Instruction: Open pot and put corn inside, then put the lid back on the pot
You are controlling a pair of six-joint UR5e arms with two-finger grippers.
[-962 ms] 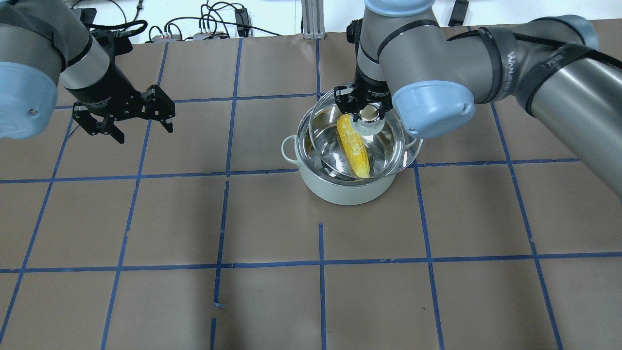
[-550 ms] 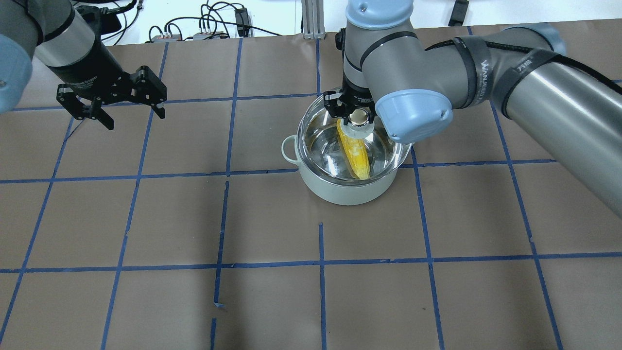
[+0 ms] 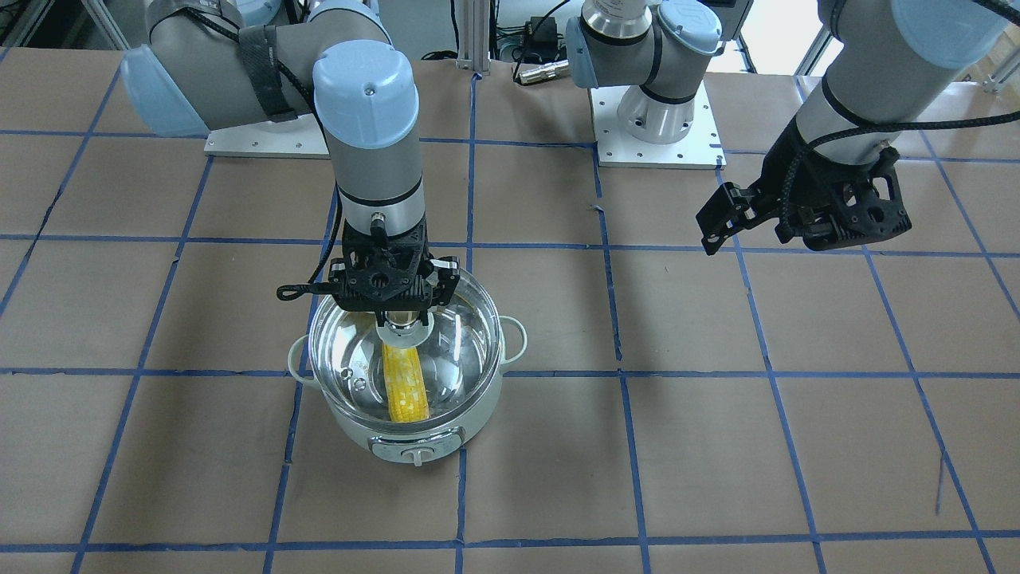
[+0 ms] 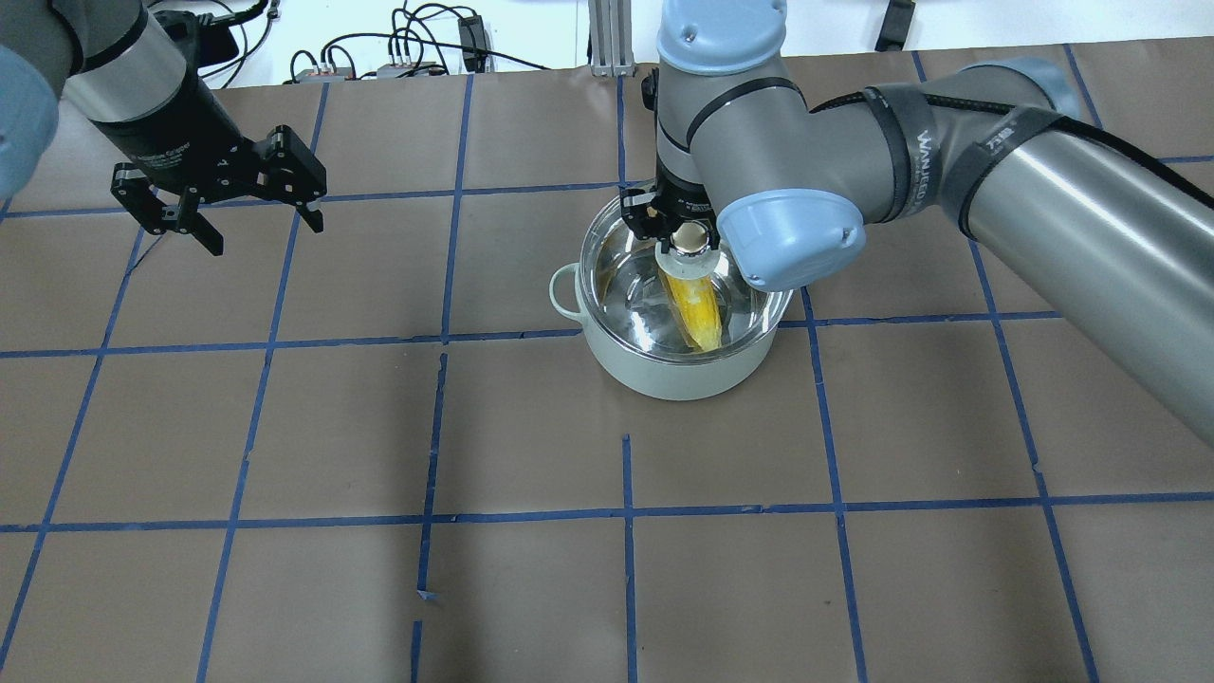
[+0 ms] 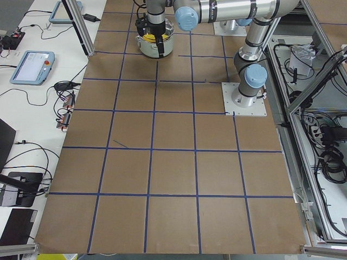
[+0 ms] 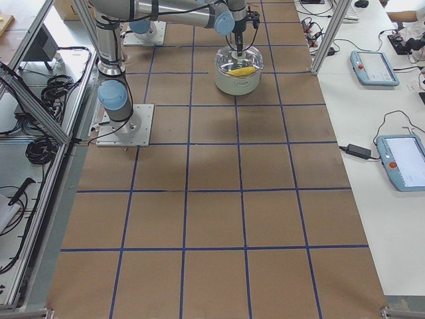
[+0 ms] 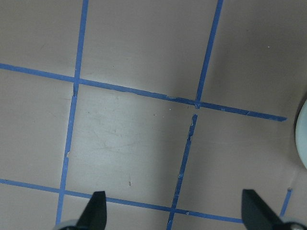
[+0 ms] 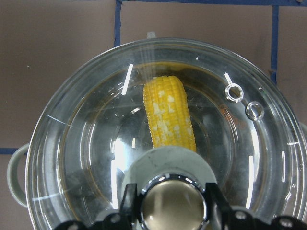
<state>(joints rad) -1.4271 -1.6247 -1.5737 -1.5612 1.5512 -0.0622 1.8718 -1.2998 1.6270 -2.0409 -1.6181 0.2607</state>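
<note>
In the upper left of the overhead view, the left gripper [image 4: 258, 228] hangs over the bare brown table [image 4: 285, 427], its jaws spread wide with nothing between them. It is well apart from the pot. Its own wrist camera shows both fingertips [image 7: 94, 209] over blue tape lines [image 7: 184, 158], with a sliver of pale rim at the right edge. Behind it, along the top edge, lies a tangle of black cables [image 4: 398, 43], and a metal post [image 4: 607, 33] stands at top centre.

Just right of centre sits the mint-green pot [image 4: 664, 375], one loop handle [image 4: 563, 289] sticking out on its left. The clear lid [image 4: 621, 275] covers its mouth; I cannot tell whether it rests fully on the rim. Through the glass the yellow corn [image 4: 699, 305] lies inside the pot on the steel floor. The right gripper [image 4: 687, 235] comes straight down on the lid, jaws pinching its gold-beige knob [image 8: 173, 207]. In the right wrist view the knob and its pale base hide the near end of the corn [image 8: 169, 117], and two vent holes [image 8: 243, 100] show to the upper right.

The right arm [image 4: 1043, 209] sweeps in from the right edge; its blue-capped elbow [image 4: 792, 237] blocks the lid's right side and the pot's other handle. From across the table, the dial panel [image 3: 414, 453] faces the bottom of the frame.
</note>
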